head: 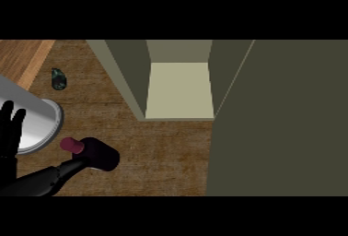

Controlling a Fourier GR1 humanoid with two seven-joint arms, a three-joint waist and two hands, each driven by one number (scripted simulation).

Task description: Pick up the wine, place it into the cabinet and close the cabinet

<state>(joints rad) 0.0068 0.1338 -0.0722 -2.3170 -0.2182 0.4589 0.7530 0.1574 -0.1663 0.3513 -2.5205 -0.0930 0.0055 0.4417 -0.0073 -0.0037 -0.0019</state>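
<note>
The wine bottle [101,156] is dark maroon with a pink cap [71,145]. It stands on the brown counter at the lower left, seen from above. My left hand [8,131] rests at the left edge, open with fingers up, a short way left of the bottle. Its thumb reaches from the lower left to the bottle; no fingers show around the bottle. The cabinet [178,92] stands open at the upper middle, its pale shelf bare. My right hand does not show.
The open cabinet door [279,120] fills the right side as a big olive panel. A white-silver cylinder lies at the left beside my left hand. A small dark green object [59,79] sits at the upper left.
</note>
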